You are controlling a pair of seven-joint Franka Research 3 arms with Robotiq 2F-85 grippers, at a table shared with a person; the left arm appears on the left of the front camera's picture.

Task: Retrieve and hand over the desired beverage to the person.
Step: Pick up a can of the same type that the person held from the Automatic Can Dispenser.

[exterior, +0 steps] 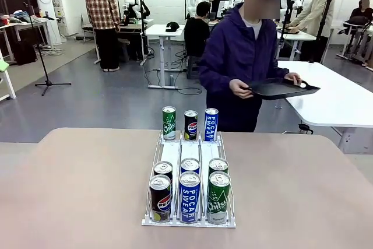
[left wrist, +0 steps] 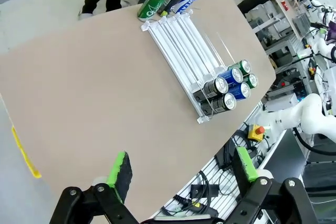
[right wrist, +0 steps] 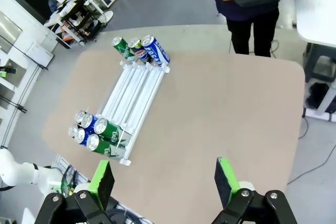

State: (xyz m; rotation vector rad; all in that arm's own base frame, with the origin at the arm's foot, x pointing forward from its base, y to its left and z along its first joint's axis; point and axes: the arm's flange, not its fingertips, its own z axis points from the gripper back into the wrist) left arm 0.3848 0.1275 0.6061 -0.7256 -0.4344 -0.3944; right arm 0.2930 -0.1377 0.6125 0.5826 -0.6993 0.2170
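While both arms are held high above the bench (exterior: pixel 87 185), the left pincer (left wrist: pixel 182 170) stands wide with nothing between its green pads (left wrist: pixel 119 174). The right pincer (right wrist: pixel 164 181) is likewise wide and empty, above the near edge of the bench.

Person (exterior: pixel 239 68): stands just beyond the far edge of the bench, right of centre in the front view, turned partly toward picture right. Dark navy-purple hooded jacket, white shirt showing at the collar, dark trousers. Holds a black tray (exterior: pixel 280 88) roughly level at waist height, one hand (exterior: pixel 240 89) on its near side and the other hand (exterior: pixel 293 77) on its far rim. The tray sticks out toward picture right.

Beverages: a white three-lane rack (exterior: pixel 189 150) lies mid-bench, running from the robot toward the person.
- Near end, front row: black Pepsi can (exterior: pixel 159 198), blue Pocari Sweat can (exterior: pixel 189 196), green can (exterior: pixel 218 197), all upright and side by side.
- A second row of three stands directly behind them.
- Far end: far green can (exterior: pixel 169 123), far Pepsi can (exterior: pixel 190 125), far Pocari Sweat can (exterior: pixel 211 124), upright, nearest the person.

The middle of each lane is bare.
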